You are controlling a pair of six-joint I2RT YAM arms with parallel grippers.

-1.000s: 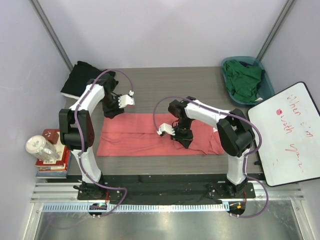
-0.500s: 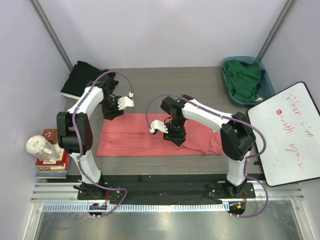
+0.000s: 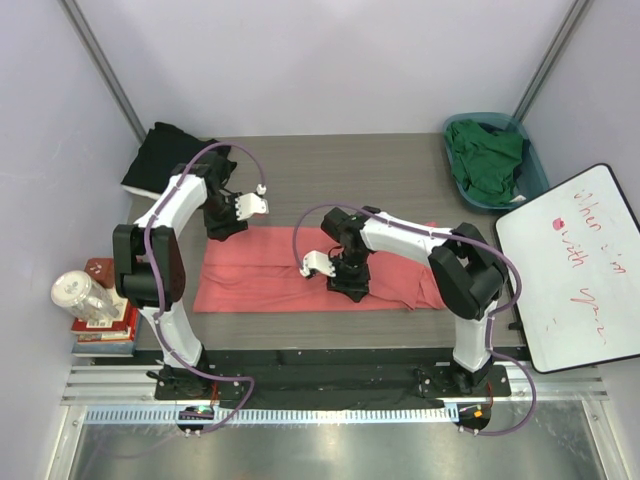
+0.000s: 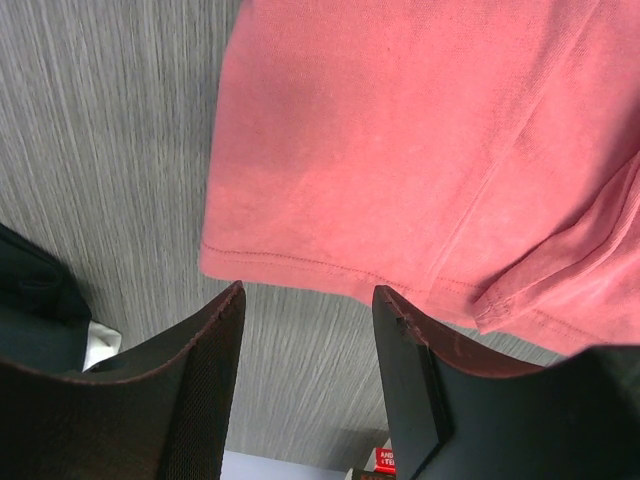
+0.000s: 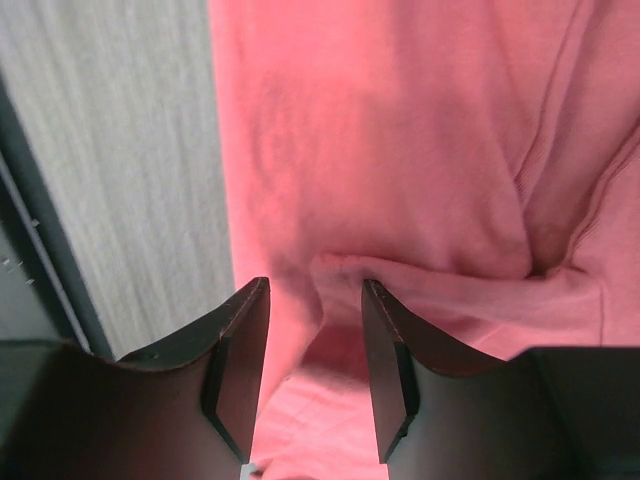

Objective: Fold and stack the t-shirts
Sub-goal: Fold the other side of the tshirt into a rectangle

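Coral-pink shirt [image 3: 260, 275] lay flat across the middle of the table [image 3: 380, 170], already narrowed into a long band running left to right. Black shirt [image 3: 165, 160] sat at the far-left corner. Green shirt [image 3: 487, 160] was in the teal basket [image 3: 536, 172] at far right.

Left fingers [image 4: 205, 380] stood apart with nothing between them, hovering just off the band's far-left corner; the stitched hem showed right ahead of them, with bare table beneath. Right fingers [image 5: 240, 350] were also apart, low over the middle of the band towards its near edge. A small ridge of cloth sat in the gap, not pinched as far as I could see.

My reading: lengthwise fold done, crosswise fold pending.

Notes for doing it well:
- Flatten that ridge first, or it gets folded in.
- Take the left end at both corners, catching every layer at the hem, not only the top one.
- Lift low and carry straight along the band so the edges stay lined up.
- Release only once the cloth rests flat.
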